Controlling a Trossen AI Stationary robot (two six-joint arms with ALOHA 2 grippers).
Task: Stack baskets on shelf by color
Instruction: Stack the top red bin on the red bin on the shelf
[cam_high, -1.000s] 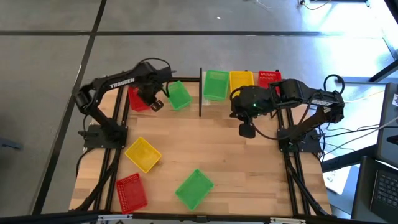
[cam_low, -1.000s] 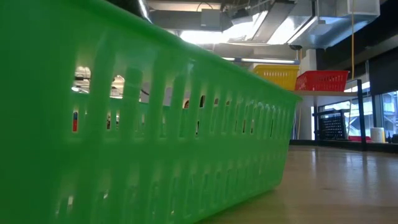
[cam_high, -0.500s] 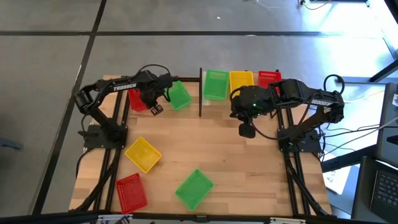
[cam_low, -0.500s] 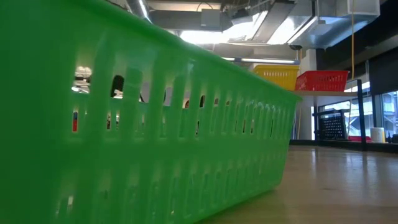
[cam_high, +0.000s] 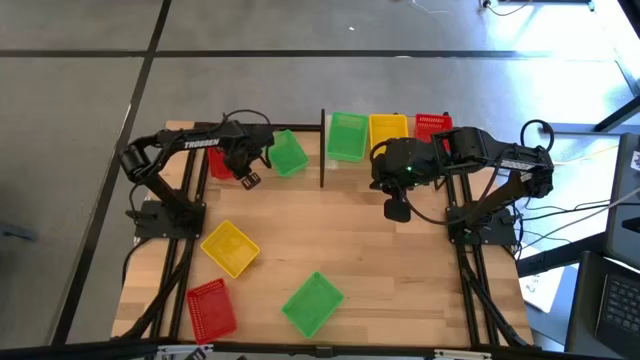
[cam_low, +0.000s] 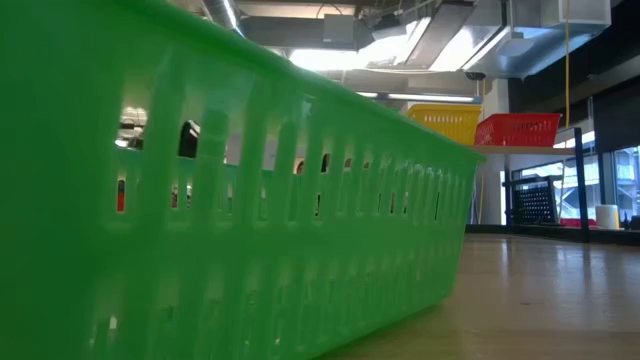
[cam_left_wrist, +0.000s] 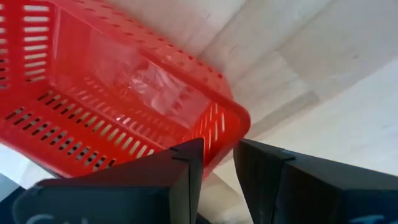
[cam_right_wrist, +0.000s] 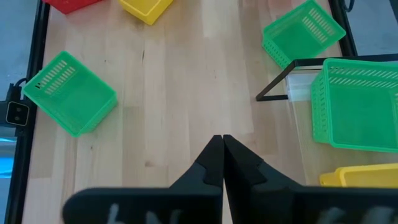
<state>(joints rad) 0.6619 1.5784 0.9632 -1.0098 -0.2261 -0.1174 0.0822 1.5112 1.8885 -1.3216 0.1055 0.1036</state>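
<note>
Your left tool (cam_high: 250, 178) hangs over the red basket (cam_high: 218, 161) near the desk's (cam_high: 330, 240) far left corner, its fingers (cam_left_wrist: 186, 171) slightly spread at the basket's rim, holding nothing. Your right tool (cam_high: 397, 212) waits pressed together, empty, just in front of the shelf (cam_high: 331, 161) at the far edge, which carries green (cam_high: 347, 135), yellow (cam_high: 388, 127) and red (cam_high: 432, 124) baskets.

The only readable text is the white brand word "TROSSEN" printed along the left arm (cam_high: 190, 143), on its dark upper link beside the red basket (cam_high: 217, 163); nothing else is legible.
</note>
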